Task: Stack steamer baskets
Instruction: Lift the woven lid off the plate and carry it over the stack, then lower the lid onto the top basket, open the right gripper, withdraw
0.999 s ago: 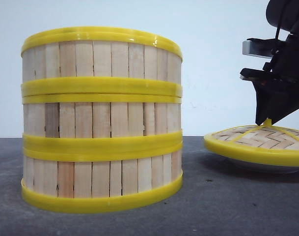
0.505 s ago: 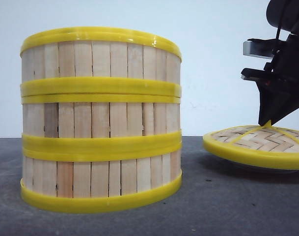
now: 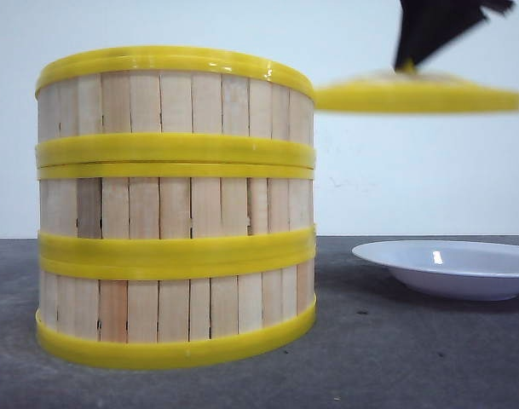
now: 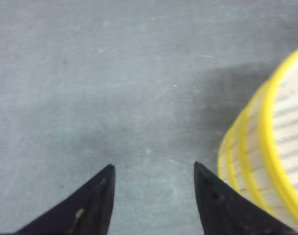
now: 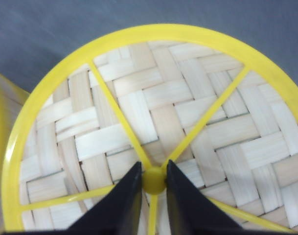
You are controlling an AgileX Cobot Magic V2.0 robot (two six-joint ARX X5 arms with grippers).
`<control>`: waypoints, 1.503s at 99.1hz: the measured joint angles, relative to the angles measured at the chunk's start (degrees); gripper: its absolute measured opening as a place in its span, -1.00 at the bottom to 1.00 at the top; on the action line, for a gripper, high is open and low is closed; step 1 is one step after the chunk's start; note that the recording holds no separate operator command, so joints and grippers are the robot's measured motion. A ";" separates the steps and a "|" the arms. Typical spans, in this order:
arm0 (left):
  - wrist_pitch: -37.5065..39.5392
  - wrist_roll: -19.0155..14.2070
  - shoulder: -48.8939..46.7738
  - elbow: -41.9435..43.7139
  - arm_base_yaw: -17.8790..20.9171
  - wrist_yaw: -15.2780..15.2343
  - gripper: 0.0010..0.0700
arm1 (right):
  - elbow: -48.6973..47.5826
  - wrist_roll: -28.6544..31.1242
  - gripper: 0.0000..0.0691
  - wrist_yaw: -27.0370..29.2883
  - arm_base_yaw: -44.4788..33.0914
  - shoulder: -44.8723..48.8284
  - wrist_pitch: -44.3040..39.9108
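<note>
Three steamer baskets (image 3: pixel 175 204) stand stacked on the left of the dark table, with pale slat walls and yellow rims. Their edge (image 4: pixel 266 161) shows beside my left gripper (image 4: pixel 153 169), which hangs open over bare table with nothing between its fingers. My right gripper (image 5: pixel 153 169) is shut on the yellow knob (image 5: pixel 153 180) of the woven lid (image 5: pixel 158 122). In the front view that lid (image 3: pixel 417 94) hangs in the air at the height of the stack's top rim, just right of it, under my right gripper (image 3: pixel 406 61).
A white shallow plate (image 3: pixel 451 268) sits bare on the table at the right. The table surface (image 3: pixel 370 358) is dark grey, with a white wall behind.
My right gripper has lifted the lid off the white plate, up to the level of the stack's top and a little leftward. The plate is now uncovered. The stack has not moved.
</note>
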 joint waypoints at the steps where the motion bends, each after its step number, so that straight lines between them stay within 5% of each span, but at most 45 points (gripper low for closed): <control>1: 0.00 0.00 0.00 0.00 0.17 0.00 -0.16 | 0.50 0.00 -0.84 0.00 0.33 0.00 -0.09; 25: 0.02 -0.04 0.00 0.00 3.93 -0.11 -0.16 | 7.76 0.26 -0.84 -1.73 9.18 -0.02 -0.55; 67: 0.09 -0.20 0.04 0.00 4.24 -0.13 -0.16 | 7.76 1.84 -0.84 -1.73 22.53 1.88 5.31; 149: 0.07 -0.20 0.07 0.00 4.24 -0.15 -0.16 | 7.76 2.23 -0.84 -1.70 26.71 8.81 3.52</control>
